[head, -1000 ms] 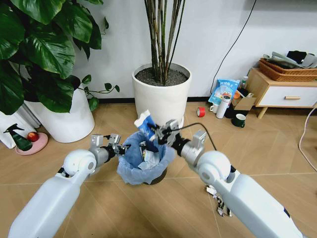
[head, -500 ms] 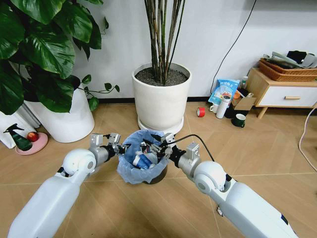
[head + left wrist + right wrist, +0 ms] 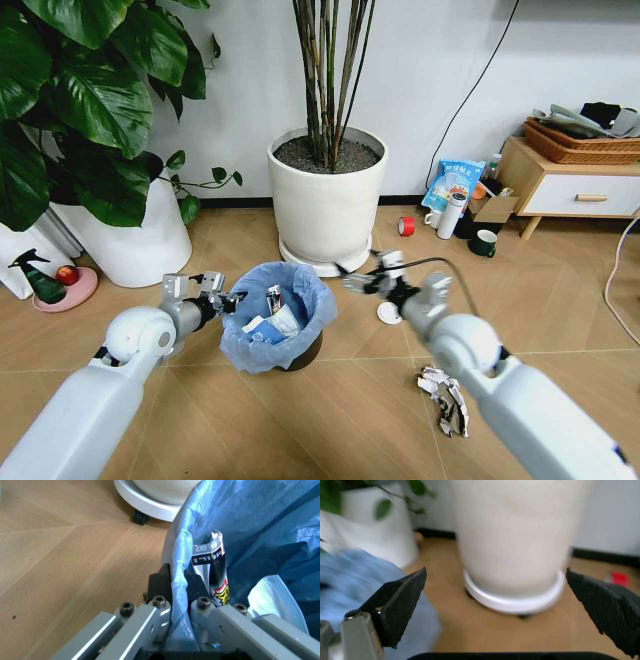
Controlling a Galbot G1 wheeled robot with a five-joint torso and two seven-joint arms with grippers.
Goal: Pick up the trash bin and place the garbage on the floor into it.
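Nearby, on the herringbone floor (image 3: 560, 300), left gripper (image 3: 226, 297) pinches the trash bin (image 3: 268, 318) rim; right gripper (image 3: 362, 277) gapes empty.

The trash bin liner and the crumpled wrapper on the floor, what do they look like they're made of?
The light-blue liner of the small dark trash bin looks like thin plastic film: crinkly, translucent, folded over the rim, where the left gripper pinches it. The crumpled printed wrapper on the wooden herringbone floor seems to be foil or plastic, given its sharp creases and slight sheen, though that is uncertain.
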